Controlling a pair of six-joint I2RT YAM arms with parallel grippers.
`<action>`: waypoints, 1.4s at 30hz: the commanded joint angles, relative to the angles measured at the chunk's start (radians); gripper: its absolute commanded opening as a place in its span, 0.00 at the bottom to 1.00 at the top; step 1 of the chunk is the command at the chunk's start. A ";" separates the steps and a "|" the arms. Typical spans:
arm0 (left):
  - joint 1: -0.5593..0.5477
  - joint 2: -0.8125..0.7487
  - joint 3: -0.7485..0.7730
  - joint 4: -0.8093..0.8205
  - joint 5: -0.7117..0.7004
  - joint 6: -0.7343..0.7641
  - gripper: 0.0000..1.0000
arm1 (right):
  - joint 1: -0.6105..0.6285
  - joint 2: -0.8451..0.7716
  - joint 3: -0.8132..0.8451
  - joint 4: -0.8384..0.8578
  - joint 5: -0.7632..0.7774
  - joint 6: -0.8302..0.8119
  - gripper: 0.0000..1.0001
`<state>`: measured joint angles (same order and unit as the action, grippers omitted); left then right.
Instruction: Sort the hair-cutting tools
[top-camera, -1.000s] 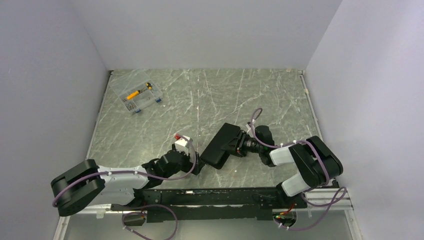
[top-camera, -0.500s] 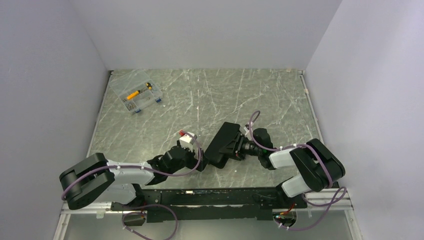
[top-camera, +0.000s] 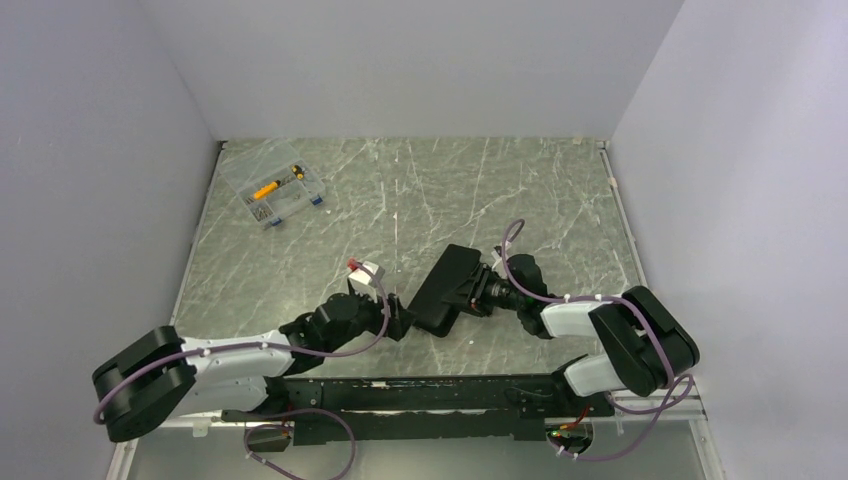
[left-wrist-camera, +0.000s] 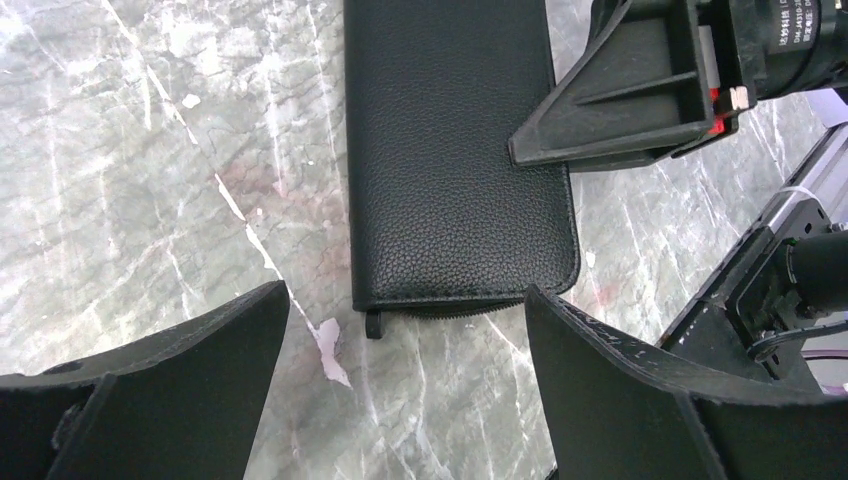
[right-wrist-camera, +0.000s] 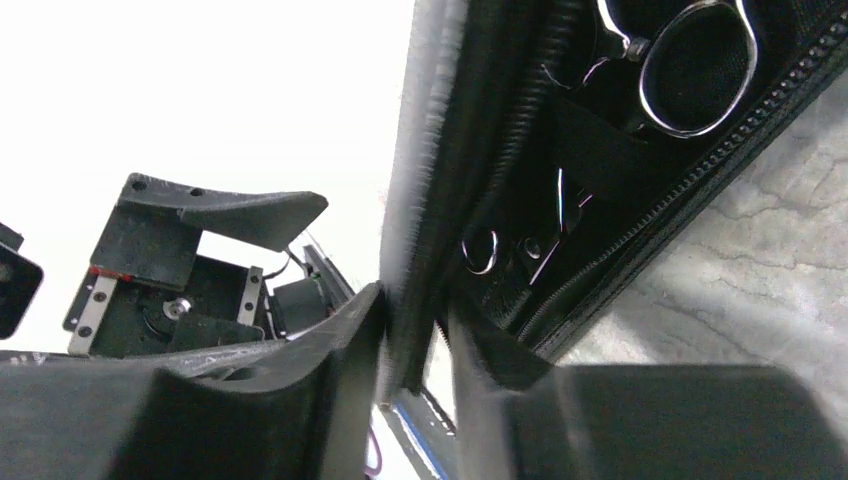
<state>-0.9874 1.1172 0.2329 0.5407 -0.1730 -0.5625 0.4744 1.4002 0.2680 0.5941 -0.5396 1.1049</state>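
1. Scissors (right-wrist-camera: 643, 82) show in the right wrist view. One pair's silver ring handle lies inside the black case (right-wrist-camera: 600, 150), tucked under a black strap. Deeper in the same case, a second silver pair (right-wrist-camera: 560, 200) shows smaller rings and a thin shank.
2. In that same view the right gripper (right-wrist-camera: 415, 340) has its two fingers pressed close on the edge of the case's lid. The lid stands between them, lifted off the lower half. Zip teeth run along the rim, and the lower half rests on the marbled table (right-wrist-camera: 720, 300).
3. In the left wrist view the case lies on the table with its grained lid facing up and a zip pull (left-wrist-camera: 373, 325) at its near left corner. The left gripper (left-wrist-camera: 405, 310) is spread wide and grips nothing. Its fingers (left-wrist-camera: 180, 400) sit low on either side, and the case's near end lies just beyond the tips. One finger of the right gripper lies on top of the lid at its right edge. No tool shows from here.
4. In the top view the case lies in the near half of the table, between the two grippers. The right gripper is at its right side and the left gripper just beside its near left end. The tools are hidden inside it. A clear plastic box (top-camera: 272, 190) sits near the far left corner, well apart.
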 joint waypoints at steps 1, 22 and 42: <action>0.003 -0.080 -0.026 -0.080 0.001 -0.008 0.93 | 0.003 -0.009 0.031 0.000 0.020 -0.025 0.24; -0.002 0.053 0.029 -0.167 0.040 0.035 0.69 | 0.042 -0.018 -0.199 0.266 0.219 0.255 0.00; -0.002 0.250 0.249 -0.299 -0.011 0.219 0.58 | 0.095 -0.106 -0.217 0.247 0.366 0.393 0.00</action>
<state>-0.9878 1.3502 0.4412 0.2691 -0.1814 -0.3927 0.5682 1.3003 0.0383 0.8379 -0.2337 1.4513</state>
